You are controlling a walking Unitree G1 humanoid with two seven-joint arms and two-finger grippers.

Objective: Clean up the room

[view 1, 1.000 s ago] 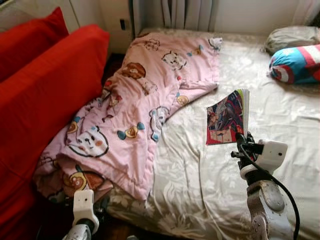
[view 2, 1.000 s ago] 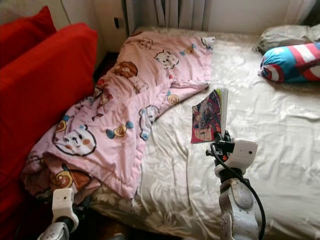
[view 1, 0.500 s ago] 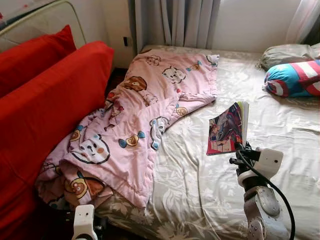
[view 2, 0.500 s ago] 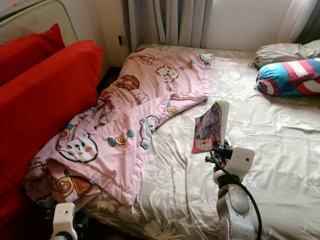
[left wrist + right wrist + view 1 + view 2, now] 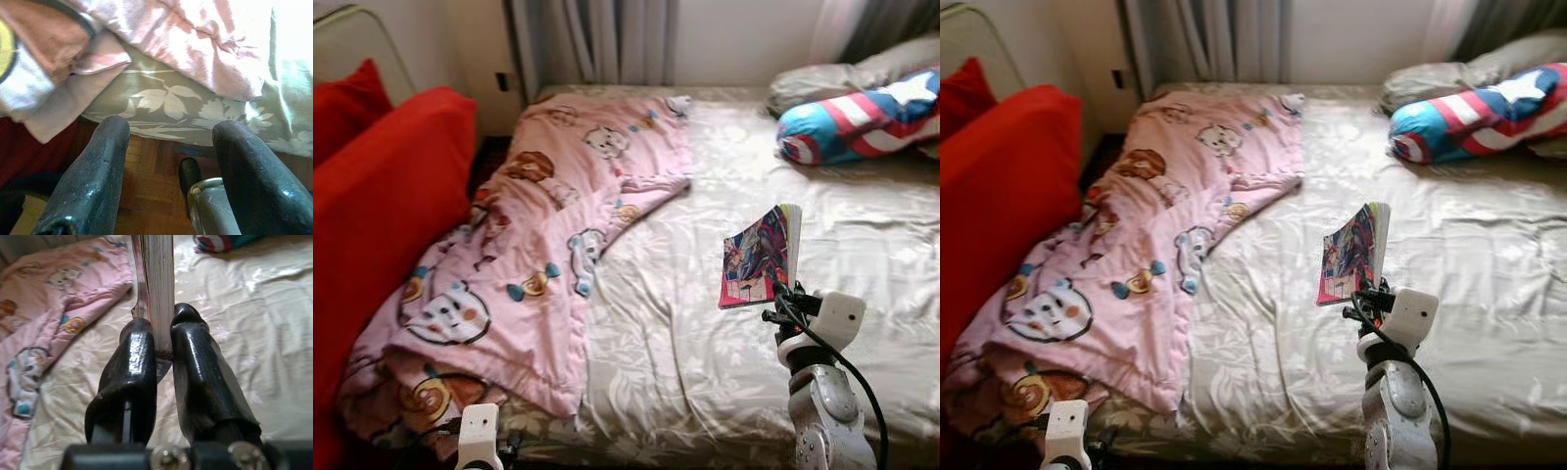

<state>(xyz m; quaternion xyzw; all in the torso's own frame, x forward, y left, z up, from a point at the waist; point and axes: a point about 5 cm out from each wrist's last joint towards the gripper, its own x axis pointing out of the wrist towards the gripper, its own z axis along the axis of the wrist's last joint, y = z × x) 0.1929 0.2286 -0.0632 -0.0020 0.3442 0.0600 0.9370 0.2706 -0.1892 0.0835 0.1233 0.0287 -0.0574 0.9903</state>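
While pinched upright at its lower edge, comic book (image 5: 761,257) raised clear above the pale bed sheet (image 5: 705,323), right of centre, cover facing left. Clamped by right gripper (image 5: 164,345), jaws closed tight on the page block with almost no gap. Probably light, thin and floppy, glossy cover likely slippery; held by a bottom corner, prone to sag or fan open, so better taken near the spine and kept vertical. To the left, pink cartoon blanket (image 5: 538,245) rumpled and spilling over the near-left bed edge. Far right, striped bolster pillow (image 5: 857,117) beside a grey pillow (image 5: 822,78). Far left, red sofa (image 5: 372,206). Left gripper (image 5: 166,166) low by the near bed edge above wooden floor (image 5: 146,181), jaws wide apart, holding nothing.
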